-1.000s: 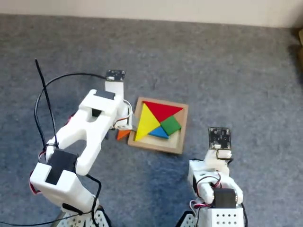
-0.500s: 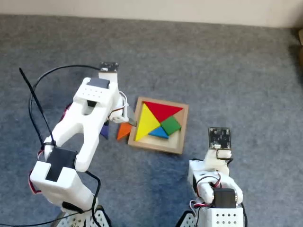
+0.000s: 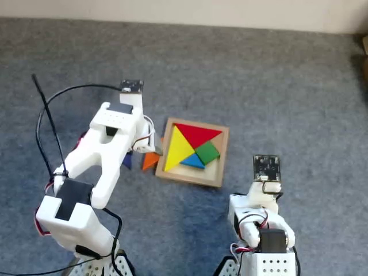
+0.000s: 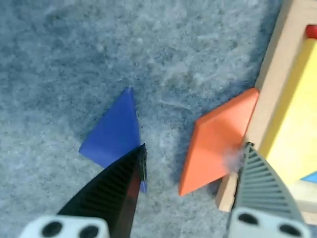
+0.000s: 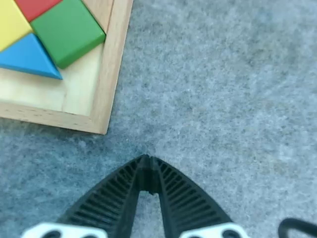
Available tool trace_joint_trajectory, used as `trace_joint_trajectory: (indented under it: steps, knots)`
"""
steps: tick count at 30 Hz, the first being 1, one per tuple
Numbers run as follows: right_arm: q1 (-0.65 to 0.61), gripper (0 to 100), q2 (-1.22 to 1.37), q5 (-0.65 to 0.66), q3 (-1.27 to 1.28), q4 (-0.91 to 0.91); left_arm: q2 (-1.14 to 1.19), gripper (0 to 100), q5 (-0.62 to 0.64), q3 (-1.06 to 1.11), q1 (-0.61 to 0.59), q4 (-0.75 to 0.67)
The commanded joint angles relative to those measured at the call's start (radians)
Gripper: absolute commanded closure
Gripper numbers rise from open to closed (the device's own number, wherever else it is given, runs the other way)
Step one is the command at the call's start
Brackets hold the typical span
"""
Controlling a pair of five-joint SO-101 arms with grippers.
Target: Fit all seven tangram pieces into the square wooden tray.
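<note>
Checking the square wooden tray (image 3: 187,179) first: it is lying flat on the tabletop (image 3: 276,80) between the two arms, w/ four pcs seated: yellow triangle (image 3: 177,148), red triangle (image 3: 197,134), green square (image 3: 207,153), light blue triangle (image 3: 192,161). Bare wood is showing along the tray's side nearest the right arm. Two pcs are lying outside, on the left arm's side. The orange parallelogram (image 4: 218,139) is sitting w/ one corner touching or just beside the tray's outer wall. The dark blue triangle (image 4: 114,134) is lying apart from it, farther from the tray.

Left fingers (image 4: 116,191) are hanging spread wide, straddling the orange pc, holding nothing. Right fingers (image 5: 126,191) are resting pressed together, empty, over bare covering just off the tray's corner.

Handling, in my judgement: pcs are looking like painted wood, so light, rigid and not fragile, w/ faces prob. smooth and a bit slippery. They are lying thin and flat, so only the side edges are offering a grip. For the orange pc, pinching across its two long parallel edges near mid-length is looking safest. Gripping at the pointed ends is risking a twist-out.

Surface: the tabletop is wearing a grey, fibrous, carpet-like covering. It is prob. giving good friction, so pcs should be resisting sliding, and fingertips may be sinking in slightly, which helps reach an edge. Room: a pale band is running along the far edge in the high view; cannot tell whether wall or board.
</note>
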Motion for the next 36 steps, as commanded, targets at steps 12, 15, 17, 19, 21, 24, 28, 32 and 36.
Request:
trace_joint_trajectory:
  steps: [12,15,17,19,21,24,28,32,36]
  knots:
    - [0.01,99.4,-0.015,-0.003,0.137,0.007,-0.005,71,0.008,0.033,-0.093,-0.04]
    - [0.01,99.4,-0.015,-0.003,0.137,0.007,-0.005,71,0.011,0.031,-0.111,-0.04]
    - [0.01,99.4,-0.015,-0.003,0.137,0.007,-0.005,71,0.009,0.031,-0.114,-0.038]
    - [0.01,99.4,-0.015,-0.003,0.137,0.007,-0.005,71,0.008,0.035,-0.097,-0.038]
    - [0.01,99.4,-0.015,-0.003,0.137,0.007,-0.005,71,0.008,0.039,-0.058,-0.038]
    - [0.01,99.4,-0.015,-0.003,0.137,0.007,-0.005,71,0.009,0.039,0.024,-0.021]
    - [0.01,99.4,-0.015,-0.003,0.137,0.007,0.019,76,0.009,0.039,0.082,-0.025]
    - [0.01,99.4,-0.015,-0.003,0.137,0.007,0.11,81,0.009,-0.041,0.079,-0.012]
    - [0.01,99.4,-0.015,-0.003,0.137,0.007,0.165,84,-0.003,-0.113,0.091,0.066]
